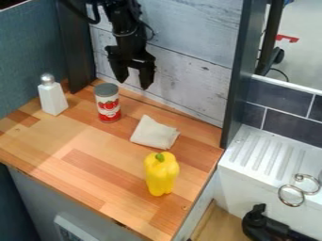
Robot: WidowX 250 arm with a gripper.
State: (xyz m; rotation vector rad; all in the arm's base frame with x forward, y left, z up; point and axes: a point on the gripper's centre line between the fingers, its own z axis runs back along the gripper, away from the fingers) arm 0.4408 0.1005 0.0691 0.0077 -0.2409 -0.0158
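My open hand (134, 84), above the bench's (47, 148) back edge.
Nearest: can (108, 103); also cloth (154, 133); yellow pepper (162, 174), lower middle of the view; white shaker (52, 98), left edge.

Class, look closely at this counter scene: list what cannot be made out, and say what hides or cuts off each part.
All in the camera view:
- Arm above the gripper: upper part cut off by the top edge.
- Inside of the can: hidden by its wall and grey top.
- Counter beneath the cloth: covered by it.
- Far side of the yellow pepper: hidden by its front.
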